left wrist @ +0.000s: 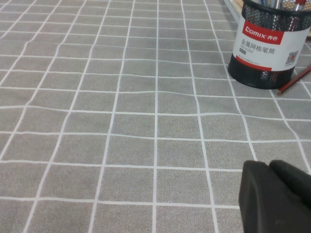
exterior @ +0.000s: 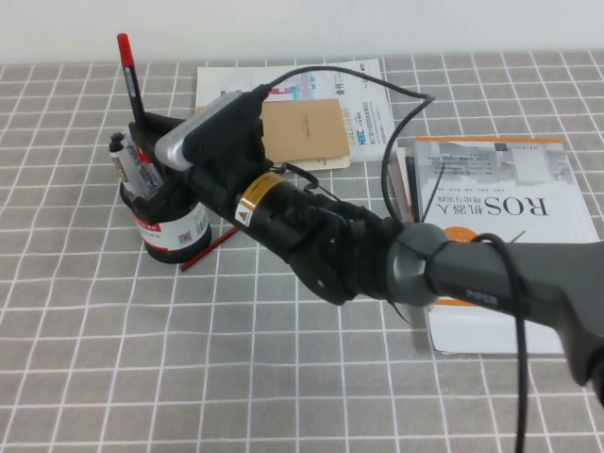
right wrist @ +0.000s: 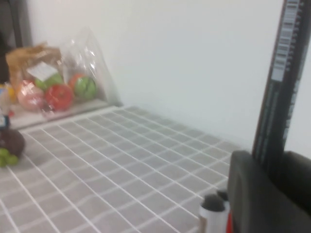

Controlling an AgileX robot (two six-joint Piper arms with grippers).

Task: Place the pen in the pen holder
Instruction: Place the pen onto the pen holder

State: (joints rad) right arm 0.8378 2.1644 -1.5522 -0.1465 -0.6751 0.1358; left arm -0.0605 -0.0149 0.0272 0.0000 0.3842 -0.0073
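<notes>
Spread under everything, a grey cloth-covered table [exterior: 283, 377] with a white grid. Reaching across it from the right to the pen holder, the black right arm [exterior: 377, 255] with a gold band. Lying well to the right of the holder, a large white-and-orange book [exterior: 500, 189] marked ROS. Behind the holder and to its right, a white printed booklet [exterior: 363, 104] with a flat brown card notebook [exterior: 302, 127] on top.

Standing upright on the cloth, the small black mesh cylindrical pen holder [exterior: 170, 222] with a red-and-white label.

Poised right over the holder's mouth, the right gripper [exterior: 142, 127], fingers pinched narrow on the slim black-barrelled pen [exterior: 130, 85], which is held nearly upright with its red cap uppermost; lower end hidden behind the gripper, so cannot tell whether inside the cup.

Low over bare cloth, well apart from the holder, the left gripper [left wrist: 277, 194]; closed and empty.

Touching the holder's base, a thin red pencil [exterior: 209, 248] flat on the cloth. Inside the holder, grey-white markers [exterior: 127, 160].
</notes>
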